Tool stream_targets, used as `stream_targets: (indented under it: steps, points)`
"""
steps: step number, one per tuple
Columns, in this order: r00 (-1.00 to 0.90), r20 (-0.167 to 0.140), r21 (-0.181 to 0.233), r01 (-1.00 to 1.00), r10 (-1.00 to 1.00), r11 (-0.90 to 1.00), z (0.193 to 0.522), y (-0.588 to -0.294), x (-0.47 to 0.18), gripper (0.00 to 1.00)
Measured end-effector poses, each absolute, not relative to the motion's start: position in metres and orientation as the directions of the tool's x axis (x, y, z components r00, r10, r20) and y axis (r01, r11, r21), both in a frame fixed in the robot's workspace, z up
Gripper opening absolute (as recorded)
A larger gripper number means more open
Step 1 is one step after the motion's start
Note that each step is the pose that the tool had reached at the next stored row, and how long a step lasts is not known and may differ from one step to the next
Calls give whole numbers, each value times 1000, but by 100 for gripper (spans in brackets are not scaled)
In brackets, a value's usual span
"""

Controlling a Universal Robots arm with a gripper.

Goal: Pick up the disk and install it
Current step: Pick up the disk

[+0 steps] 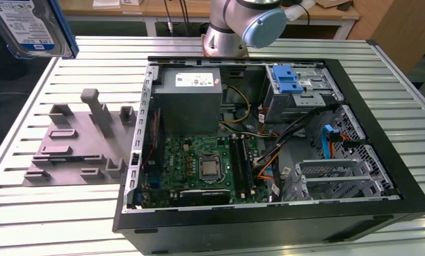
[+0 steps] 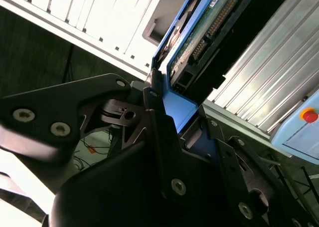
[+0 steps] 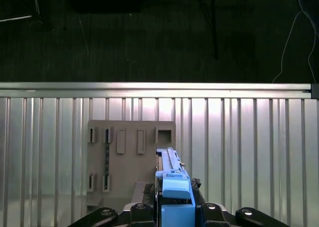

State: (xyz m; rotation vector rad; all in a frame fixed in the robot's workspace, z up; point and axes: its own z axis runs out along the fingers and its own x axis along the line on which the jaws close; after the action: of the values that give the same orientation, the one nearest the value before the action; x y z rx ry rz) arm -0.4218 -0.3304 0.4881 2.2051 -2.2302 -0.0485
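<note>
Silver-grey arm (image 1: 220,37), light-blue joint cap (image 1: 264,28); black fingers (image 2: 162,142), silver screws (image 2: 178,186).

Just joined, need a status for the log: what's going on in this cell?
The arm's gripper is shut on the disk, clamping its blue bracket, and holds it in the air, off the table. In the first wrist view the grey fixture plate lies on the table beyond the disk. The open computer case sits toward the exterior view's right; the disk is not in it yet.
</note>
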Motion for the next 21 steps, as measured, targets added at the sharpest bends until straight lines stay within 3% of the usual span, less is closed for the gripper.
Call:
stream_targets:
  steps: [21]
  points:
    - [-12, -18, 25, -1000, -1000, 11, 488, -330, -416, 36]
